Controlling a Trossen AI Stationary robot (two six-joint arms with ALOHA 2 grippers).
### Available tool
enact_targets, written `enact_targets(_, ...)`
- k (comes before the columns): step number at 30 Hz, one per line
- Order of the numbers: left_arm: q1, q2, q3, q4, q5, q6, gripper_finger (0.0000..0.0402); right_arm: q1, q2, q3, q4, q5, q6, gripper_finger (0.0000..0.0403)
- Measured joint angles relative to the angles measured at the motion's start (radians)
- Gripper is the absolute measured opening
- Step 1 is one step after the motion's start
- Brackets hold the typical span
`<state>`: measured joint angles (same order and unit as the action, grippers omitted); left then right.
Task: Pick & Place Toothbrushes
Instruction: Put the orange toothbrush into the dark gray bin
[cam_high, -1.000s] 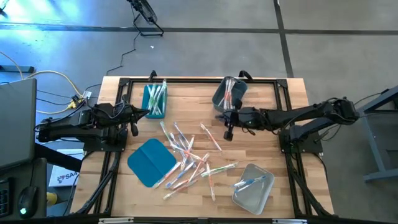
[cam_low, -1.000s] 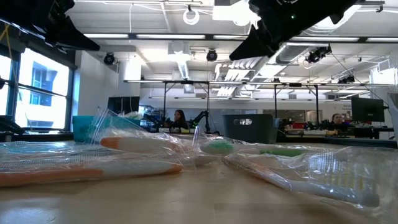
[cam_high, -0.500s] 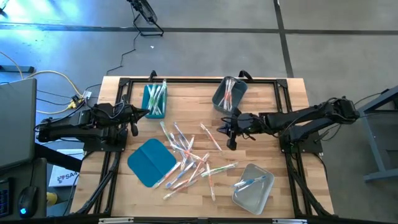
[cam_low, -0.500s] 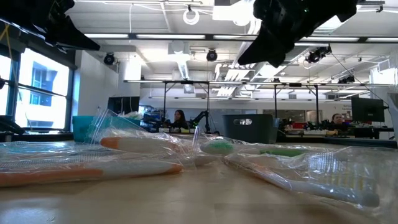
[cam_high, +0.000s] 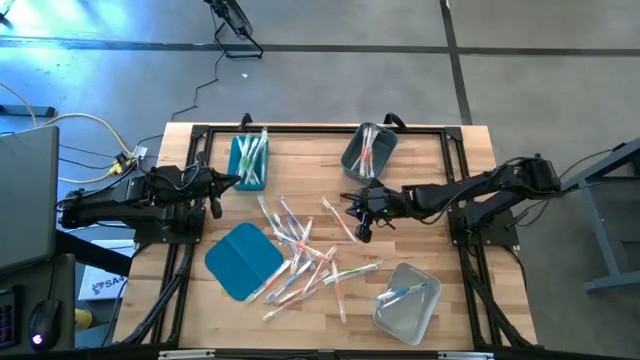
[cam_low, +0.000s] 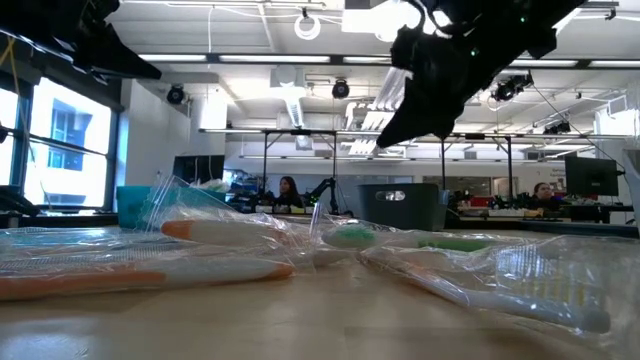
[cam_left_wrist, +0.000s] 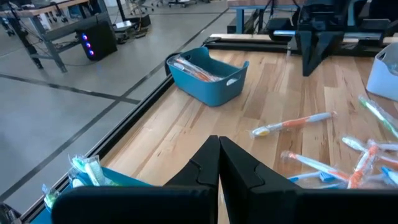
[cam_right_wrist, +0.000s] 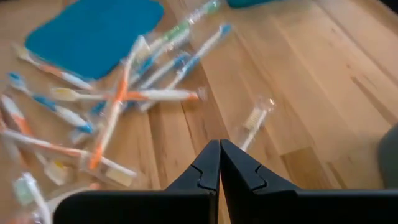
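Many toothbrushes (cam_high: 300, 255) lie loose in a heap on the middle of the wooden table, pale sticks with green, orange or blue parts (cam_right_wrist: 124, 93). One clear-wrapped toothbrush (cam_right_wrist: 254, 118) lies apart, just ahead of my right gripper (cam_high: 362, 234). That gripper is shut and hangs above the table to the right of the heap, slanting down (cam_low: 388, 135). My left gripper (cam_high: 236, 182) is shut and waits at the table's left side, next to the teal bin (cam_high: 249, 160).
A flat teal lid (cam_high: 243, 260) lies left of the heap. The teal bin holds green toothbrushes. A grey bin (cam_high: 367, 150) at the far edge holds orange ones. A clear bin (cam_high: 407, 302) at the near right holds a blue one. The black frame (cam_high: 330, 129) borders the table.
My right gripper has come down and moved toward the table's near edge and slightly left, away from the grey bin and toward the heap. It has rolled and tipped further down. It has stayed shut.
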<state>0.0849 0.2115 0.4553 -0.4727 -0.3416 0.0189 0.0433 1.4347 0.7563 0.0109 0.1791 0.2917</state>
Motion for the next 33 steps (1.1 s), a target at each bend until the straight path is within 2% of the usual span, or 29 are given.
enact_targets(7,0.000,0.000,0.000,-0.004,0.000,0.002,0.0003,-0.006,0.063,0.048,-0.027,-0.007,0.026,0.0004)
enact_targets(11,0.000,0.000,0.000,-0.002,0.000,0.003,0.0003,-0.006,0.094,0.136,-0.154,-0.010,0.002,0.0003)
enact_targets(14,0.000,0.000,0.000,-0.001,0.000,0.003,0.0003,-0.013,0.110,0.172,-0.224,-0.053,-0.021,0.0003)
enact_targets(22,0.000,0.000,0.000,-0.002,0.000,0.003,0.0003,-0.064,0.113,0.190,-0.324,-0.127,0.345,0.0003)
enact_targets(30,0.000,0.000,0.000,-0.002,0.000,0.003,0.0003,-0.064,0.132,0.190,-0.328,-0.107,0.310,0.0004)
enact_targets(33,0.000,0.000,0.000,-0.009,0.000,0.003,0.0003,-0.063,0.145,0.191,-0.337,-0.110,0.307,0.0024)
